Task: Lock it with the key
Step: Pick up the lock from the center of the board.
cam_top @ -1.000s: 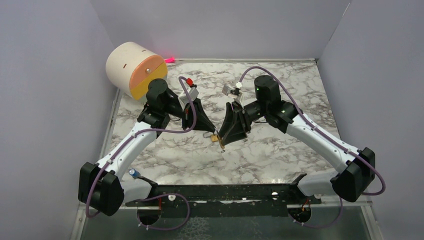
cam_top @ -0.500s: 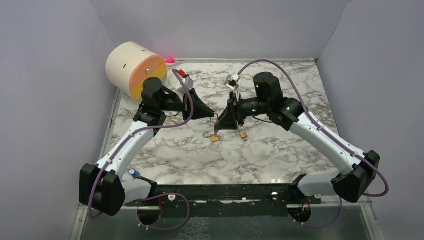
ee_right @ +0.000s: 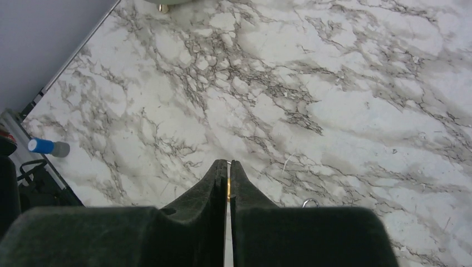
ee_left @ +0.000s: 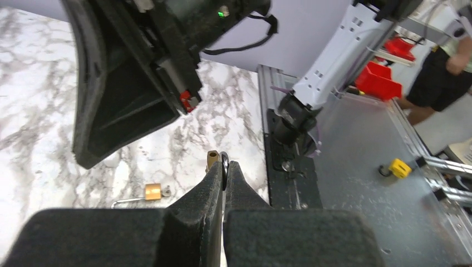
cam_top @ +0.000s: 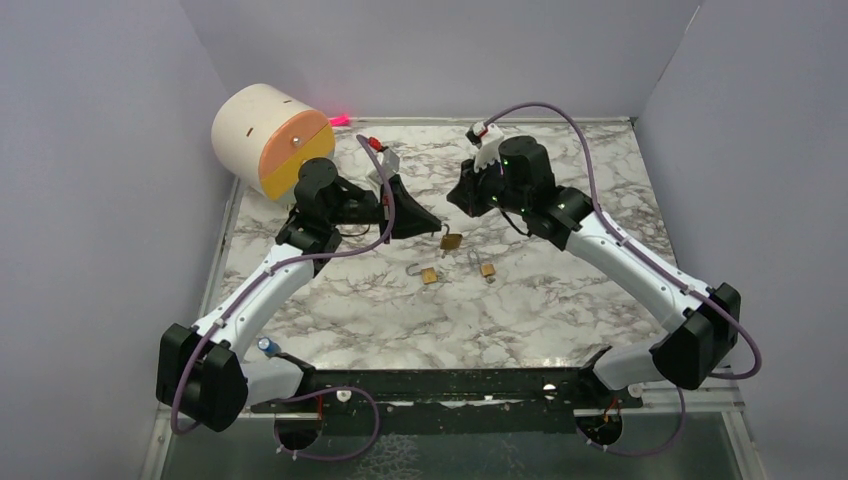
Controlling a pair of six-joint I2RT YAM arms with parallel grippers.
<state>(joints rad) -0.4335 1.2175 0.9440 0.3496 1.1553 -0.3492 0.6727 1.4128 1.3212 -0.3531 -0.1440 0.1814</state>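
Brass padlock [cam_top: 451, 241], small and square-bodied, hangs in the air from the left gripper [cam_top: 438, 227] in the overhead view. A second ago both arms crowded together over the white-and-grey marble tabletop [cam_top: 380, 320]. Now a second brass padlock [cam_top: 428, 275] and a third brass padlock [cam_top: 487, 269] lie on the marble just in front of the hanging one, and the right gripper [cam_top: 458, 198] has moved clear, just behind it.

In the left wrist view the fingers are clenched on a thin metal loop [ee_left: 224, 161]; I cannot tell whether it is a shackle or a key ring.

In the right wrist view the pads are drawn together with a brass sliver [ee_right: 228, 188] in the slit. It may be the key, or only something seen through the gap.

The arms look to have regrouped, and turning the key is not yet done.
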